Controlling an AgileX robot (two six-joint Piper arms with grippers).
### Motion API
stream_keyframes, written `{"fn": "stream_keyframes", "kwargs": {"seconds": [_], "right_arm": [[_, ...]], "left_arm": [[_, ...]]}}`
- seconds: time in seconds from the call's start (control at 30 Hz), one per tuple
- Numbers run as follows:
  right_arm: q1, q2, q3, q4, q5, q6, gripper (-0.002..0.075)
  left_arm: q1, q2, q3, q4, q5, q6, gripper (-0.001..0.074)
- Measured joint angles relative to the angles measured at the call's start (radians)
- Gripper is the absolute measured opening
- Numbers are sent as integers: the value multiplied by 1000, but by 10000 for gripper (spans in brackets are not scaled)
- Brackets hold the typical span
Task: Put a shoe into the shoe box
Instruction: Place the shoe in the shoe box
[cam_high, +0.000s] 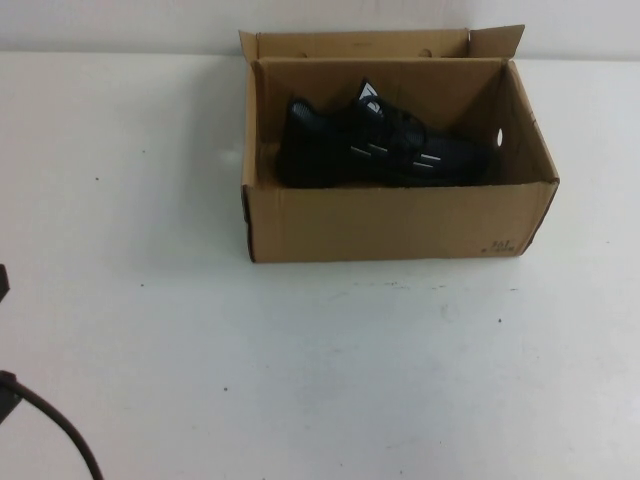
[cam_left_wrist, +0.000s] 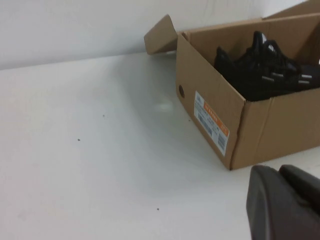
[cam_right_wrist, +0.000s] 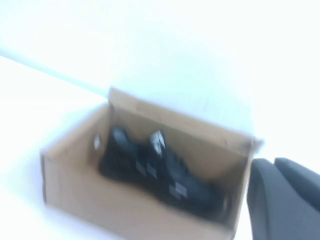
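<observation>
The black shoe (cam_high: 380, 145) with white dash marks lies inside the open brown shoe box (cam_high: 400, 222), toe toward the right. In the left wrist view the shoe (cam_left_wrist: 270, 70) shows over the shoe box (cam_left_wrist: 280, 130) wall. My left gripper (cam_left_wrist: 279, 172) is shut and empty, high over the table, short of the box's near corner. In the blurred right wrist view, my right gripper (cam_right_wrist: 274, 167) is shut on nothing, raised beside the shoe box (cam_right_wrist: 85, 195), looking down at the shoe (cam_right_wrist: 155, 167). The high view shows neither gripper.
The box stands at the back of a white table (cam_high: 300, 370), close to the white wall, with its flaps (cam_high: 495, 40) folded outward. A white and orange label (cam_left_wrist: 211, 122) is on its end wall. A dark cable (cam_high: 50, 425) of the left arm shows at the front left edge.
</observation>
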Motion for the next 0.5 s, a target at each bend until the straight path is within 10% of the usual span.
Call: {"fn": "stream_keyframes", "kwargs": {"seconds": [0.5], "right_arm": [[0, -410, 774, 62, -393, 21, -15]], "left_arm": [[0, 0, 2, -9, -11, -4, -1]]}}
